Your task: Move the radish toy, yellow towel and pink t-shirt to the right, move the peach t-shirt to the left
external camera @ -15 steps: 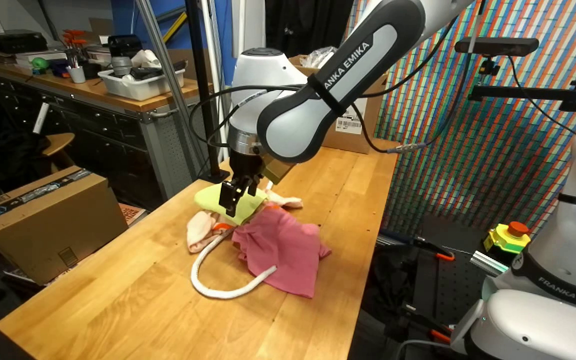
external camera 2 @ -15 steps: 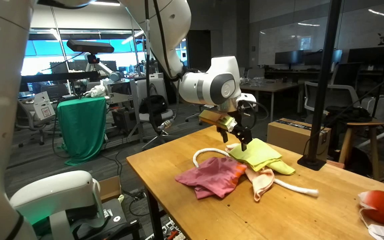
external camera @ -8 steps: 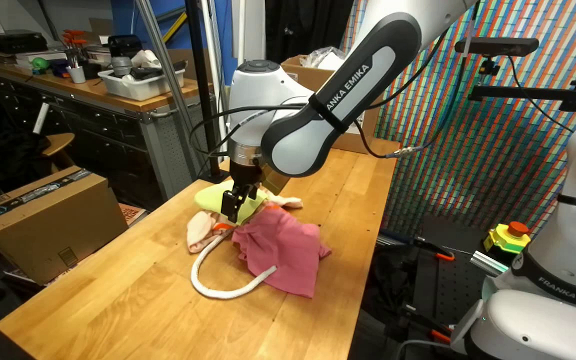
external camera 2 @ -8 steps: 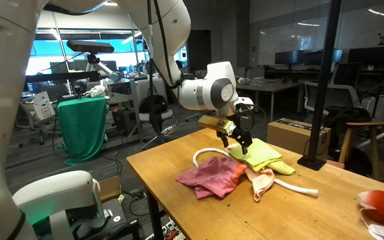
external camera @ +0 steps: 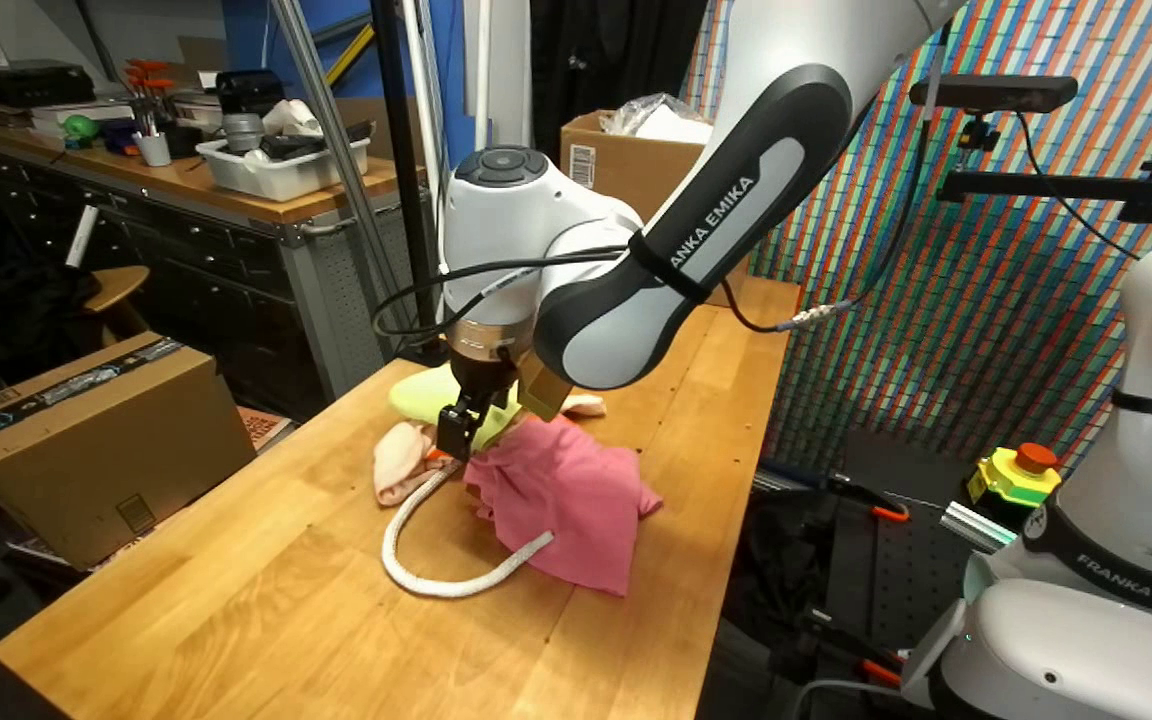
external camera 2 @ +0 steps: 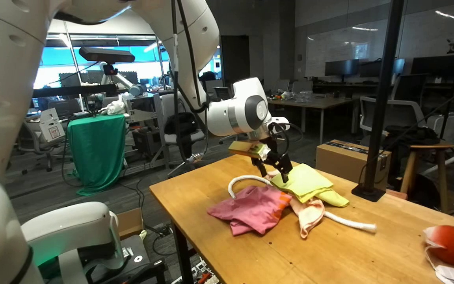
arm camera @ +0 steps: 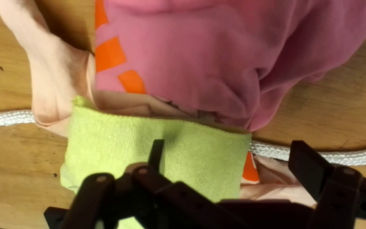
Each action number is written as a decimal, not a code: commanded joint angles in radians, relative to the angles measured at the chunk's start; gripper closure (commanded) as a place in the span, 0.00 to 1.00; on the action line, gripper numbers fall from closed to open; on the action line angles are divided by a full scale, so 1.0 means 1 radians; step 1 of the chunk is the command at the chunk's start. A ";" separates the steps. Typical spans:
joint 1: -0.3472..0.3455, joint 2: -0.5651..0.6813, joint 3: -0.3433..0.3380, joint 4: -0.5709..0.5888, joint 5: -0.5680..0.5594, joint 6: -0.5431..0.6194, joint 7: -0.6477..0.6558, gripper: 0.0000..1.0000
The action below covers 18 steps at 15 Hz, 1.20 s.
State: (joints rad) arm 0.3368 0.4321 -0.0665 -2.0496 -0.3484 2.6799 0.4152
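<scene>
My gripper [arm camera: 227,143] stands open above the heap of cloths, nothing held. In the wrist view one finger [arm camera: 156,156] is over the yellow towel [arm camera: 113,136], the other past its edge over the peach t-shirt and rope. Whether a fingertip touches cloth I cannot tell. The towel lies on top of the peach t-shirt [external camera 2: 309,215], which pokes out at several sides. Beside them is the crumpled pink t-shirt [external camera 2: 250,209], partly over the peach one. A red radish toy [external camera 2: 453,244] with a white tag sits apart near the frame's edge in an exterior view.
A white rope [external camera: 451,588] runs under the cloths, one curved end on the pink t-shirt. A black post [external camera 2: 378,110] rises at the table's edge by the towel. A cardboard box [external camera: 626,170] stands on the table behind the arm.
My gripper has come down closer to the cloths and shifted a little toward the towel's edge near the rope's loop. It has stayed open, and the cloths and radish toy have not moved.
</scene>
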 commanded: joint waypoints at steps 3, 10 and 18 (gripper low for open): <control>0.049 0.013 -0.065 0.013 -0.094 0.039 0.100 0.00; 0.055 0.046 -0.082 0.029 -0.099 0.044 0.127 0.00; 0.064 0.045 -0.094 0.029 -0.099 0.054 0.133 0.56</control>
State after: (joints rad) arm 0.3821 0.4725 -0.1381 -2.0341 -0.4261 2.7077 0.5215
